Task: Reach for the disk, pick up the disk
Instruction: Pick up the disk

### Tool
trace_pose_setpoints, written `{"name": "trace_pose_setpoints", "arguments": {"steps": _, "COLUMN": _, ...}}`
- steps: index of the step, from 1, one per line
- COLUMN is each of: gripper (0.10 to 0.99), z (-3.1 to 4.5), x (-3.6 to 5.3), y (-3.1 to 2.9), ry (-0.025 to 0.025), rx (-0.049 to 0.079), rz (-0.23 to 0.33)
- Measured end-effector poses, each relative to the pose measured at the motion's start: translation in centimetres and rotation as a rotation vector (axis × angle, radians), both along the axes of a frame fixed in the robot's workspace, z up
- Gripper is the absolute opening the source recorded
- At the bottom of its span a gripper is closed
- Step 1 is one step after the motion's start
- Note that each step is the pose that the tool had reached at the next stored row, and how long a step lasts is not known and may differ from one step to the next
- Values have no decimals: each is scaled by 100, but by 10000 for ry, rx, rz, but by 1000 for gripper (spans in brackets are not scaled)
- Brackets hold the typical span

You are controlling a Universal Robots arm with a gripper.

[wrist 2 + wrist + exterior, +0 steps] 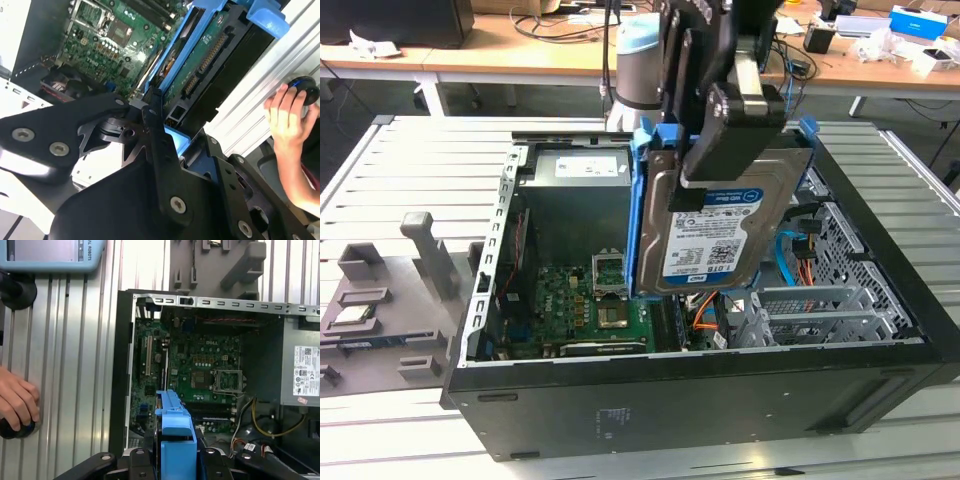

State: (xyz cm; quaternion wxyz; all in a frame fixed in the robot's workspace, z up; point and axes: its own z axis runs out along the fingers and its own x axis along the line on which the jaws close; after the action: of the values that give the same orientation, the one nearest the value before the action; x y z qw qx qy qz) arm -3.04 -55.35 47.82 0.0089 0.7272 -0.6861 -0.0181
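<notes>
Room: lab w/ cluttered desks at back; slatted metal counter (410,150) carries an open PC case (700,400), side panel off, motherboard (200,365) exposed.
Disk: disk (715,235) is up in the air above the case interior, on edge, label facing the exterior cam, blue rails (642,210) along its sides.
End effector: end effector (735,130) is clamped on the disk's upper part, I see fingers on both faces; narrow, holding it.
Handling: I judge it stiff, fairly heavy, smooth metal so could slip; fragile to knocks. Best hold across the flat faces, near mid-width.
Other: grey slotted stand (430,255) at exterior view's left; a person's hand (285,117) rests on a dark knob on the counter.
</notes>
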Motion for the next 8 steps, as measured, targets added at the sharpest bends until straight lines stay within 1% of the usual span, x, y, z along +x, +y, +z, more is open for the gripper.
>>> {"name": "trace_pose_setpoints", "arguments": {"steps": 1, "gripper": 369, "z": -2, "x": 32, "y": 0, "ry": 0, "rx": -2, "rz": -1}}
{"name": "trace_pose_setpoints", "arguments": {"steps": 2, "gripper": 369, "z": -7, "x": 100, "y": -1, "ry": 1, "rx": -4, "rz": -2}}
{"name": "trace_pose_setpoints", "arguments": {"steps": 3, "gripper": 369, "z": -10, "x": 138, "y": -3, "ry": 1, "rx": -9, "rz": -4}}
{"name": "trace_pose_setpoints", "arguments": {"steps": 7, "gripper": 369, "z": -31, "x": 198, "y": -19, "ry": 1, "rx": -10, "rz": -108}}
{"name": "trace_pose_setpoints", "arguments": {"steps": 8, "gripper": 369, "z": -32, "x": 239, "y": -20, "ry": 1, "rx": -13, "rz": -110}}
